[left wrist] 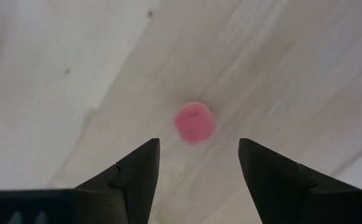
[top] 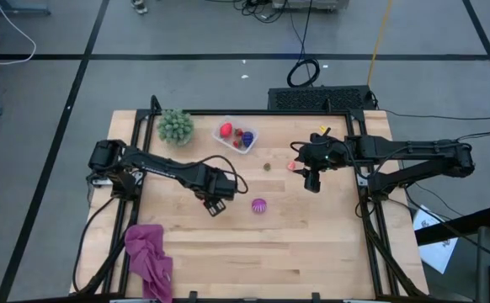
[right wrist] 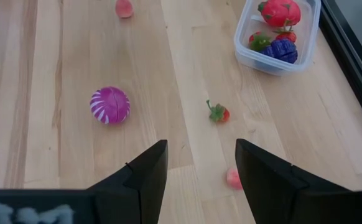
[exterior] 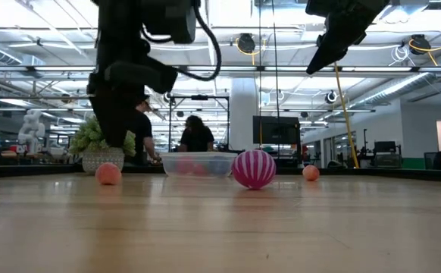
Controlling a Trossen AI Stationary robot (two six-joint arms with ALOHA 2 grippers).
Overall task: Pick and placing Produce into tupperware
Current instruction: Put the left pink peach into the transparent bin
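Both my jaws stand apart and hold nothing. My left gripper (left wrist: pixel 196 165) hangs over a small pink round piece (left wrist: pixel 195 123) lying on the bare wood, which shows in the gap between my fingers, touching neither. In the high view that piece is hidden under my left gripper (top: pixel 218 202), left of the table's (top: pixel 312 252) middle.

My right gripper (right wrist: pixel 198 174) is spread about as wide, raised above the right side of the table; a second pink piece (right wrist: pixel 234 178) lies just beside one finger, partly cut off by it.

The tupperware (top: pixel 236 137) sits near the far edge, beside the green plant (top: pixel 176 126). Inside I count a red piece (right wrist: pixel 279 12), a blue-purple one (right wrist: pixel 282 51) and at least one small red-and-green piece (right wrist: pixel 260 41); its wall blurs the rest.

Loose on the wood I count one magenta-striped ball (right wrist: pixel 110 104), one tiny red piece with a green cap (right wrist: pixel 218 112), and the two pink pieces. In the low view a peach-pink piece (exterior: pixel 108 174) shows before the plant's pot and another (exterior: pixel 311 172) right of the ball; I cannot match them surely.

A magenta cloth (top: pixel 149 257) lies at the near left corner. People show dimly beyond the table.
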